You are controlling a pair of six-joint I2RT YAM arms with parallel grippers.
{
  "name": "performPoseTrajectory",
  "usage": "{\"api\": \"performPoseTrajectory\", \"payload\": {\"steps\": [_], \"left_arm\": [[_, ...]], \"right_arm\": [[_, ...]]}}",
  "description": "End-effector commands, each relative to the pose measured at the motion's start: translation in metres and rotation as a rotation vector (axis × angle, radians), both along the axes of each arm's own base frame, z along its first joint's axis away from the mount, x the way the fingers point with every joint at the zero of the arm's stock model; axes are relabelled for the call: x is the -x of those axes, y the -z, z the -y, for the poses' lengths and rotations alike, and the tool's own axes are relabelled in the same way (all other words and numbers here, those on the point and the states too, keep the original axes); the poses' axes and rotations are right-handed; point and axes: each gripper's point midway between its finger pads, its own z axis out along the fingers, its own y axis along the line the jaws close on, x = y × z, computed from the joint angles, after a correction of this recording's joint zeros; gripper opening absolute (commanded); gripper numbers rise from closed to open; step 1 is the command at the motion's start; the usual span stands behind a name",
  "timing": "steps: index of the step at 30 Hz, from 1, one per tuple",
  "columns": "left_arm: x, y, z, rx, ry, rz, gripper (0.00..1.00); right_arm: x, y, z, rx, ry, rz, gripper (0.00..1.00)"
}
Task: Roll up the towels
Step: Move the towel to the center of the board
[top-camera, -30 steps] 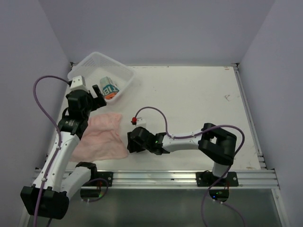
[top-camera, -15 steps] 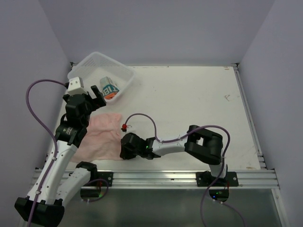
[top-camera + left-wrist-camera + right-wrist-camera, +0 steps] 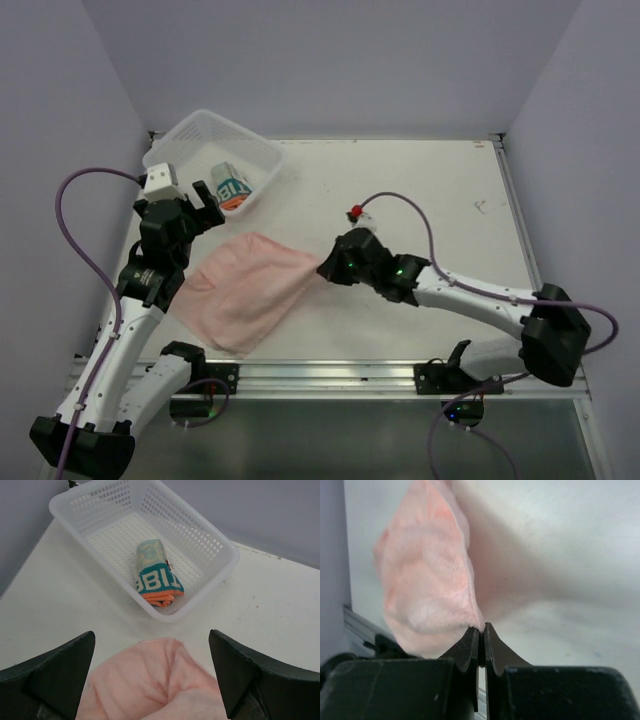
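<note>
A: Left jaws?
B: Wide apart and empty, near the white mesh plastic basket (image 3: 185,135) (upper left) holding the rolled teal-lettered towel (image 3: 232,187).
A: Pale pink cloth towel (image 3: 250,290)?
B: Spread lower left on the table (image 3: 420,200), with the right jaws clamped on its corner. It looks limp and light, so grip edges.

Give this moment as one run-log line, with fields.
right gripper: shut on pink towel corner | left gripper: open, empty | pink towel: unrolled | printed towel: rolled, in basket

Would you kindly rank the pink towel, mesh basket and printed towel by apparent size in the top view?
1. pink towel and mesh basket, too alike to rank.
2. printed towel, clearly smallest.
</note>
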Motion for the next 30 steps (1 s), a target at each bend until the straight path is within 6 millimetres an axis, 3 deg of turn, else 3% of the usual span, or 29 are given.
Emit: {"api": "performPoseTrajectory", "payload": {"steps": [1,2,4,5,9,11,14,15,16,17,20,21,22,24,25,26,27,29,30], "left_arm": [[-0.002,-0.012,0.0,-0.013,0.003,0.044,1.0],[-0.003,-0.012,0.001,-0.012,0.006,0.044,0.99],[-0.003,-0.011,0.002,-0.012,0.016,0.04,1.0],[-0.004,-0.009,0.004,-0.012,0.026,0.036,1.0],[-0.006,-0.009,0.012,-0.006,0.066,0.041,1.0],[-0.007,-0.008,0.019,0.0,0.106,0.043,1.0],[-0.008,-0.005,0.03,0.002,0.164,0.042,1.0],[-0.009,-0.004,0.034,0.006,0.18,0.041,1.0],[-0.009,-0.003,0.038,0.011,0.201,0.038,1.0],[-0.01,-0.001,0.041,0.01,0.214,0.036,1.0],[-0.011,0.002,0.046,0.013,0.238,0.024,1.0],[-0.011,0.004,0.048,0.009,0.245,0.024,1.0],[-0.011,0.004,0.05,0.009,0.256,0.022,1.0],[-0.012,0.005,0.053,0.01,0.267,0.019,1.0],[-0.012,0.007,0.055,0.012,0.279,0.015,1.0],[-0.012,0.008,0.057,0.013,0.286,0.013,0.99],[-0.013,0.01,0.059,0.011,0.294,0.009,1.0],[-0.013,0.012,0.064,0.011,0.316,0.002,1.0],[-0.014,0.014,0.066,0.011,0.327,-0.005,1.0]], "right_arm": [[-0.02,0.006,0.081,0.054,0.138,-0.064,0.0],[-0.038,0.01,0.115,0.073,0.227,-0.092,0.0],[-0.046,0.015,0.147,0.064,0.284,-0.117,0.0],[-0.06,0.015,0.178,0.06,0.349,-0.121,0.0],[-0.084,0.022,0.227,0.063,0.374,-0.191,0.0],[-0.091,0.04,0.252,0.112,0.387,-0.27,0.0],[-0.116,0.038,0.273,0.138,0.414,-0.247,0.0],[-0.132,0.036,0.276,0.149,0.413,-0.244,0.0],[-0.136,0.035,0.278,0.164,0.407,-0.264,0.0],[-0.155,0.019,0.279,0.176,0.393,-0.218,0.0],[-0.176,0.021,0.289,0.241,0.406,-0.234,0.0],[-0.194,0.004,0.292,0.248,0.416,-0.187,0.0],[-0.201,0.011,0.296,0.275,0.424,-0.209,0.0],[-0.228,-0.011,0.297,0.275,0.438,-0.156,0.0],[-0.234,0.0,0.3,0.298,0.441,-0.192,0.0],[-0.242,-0.003,0.301,0.302,0.446,-0.187,0.0],[-0.259,-0.019,0.302,0.3,0.459,-0.147,0.0],[-0.269,-0.01,0.308,0.339,0.47,-0.181,0.0],[-0.282,-0.024,0.31,0.344,0.484,-0.146,0.07]]}}
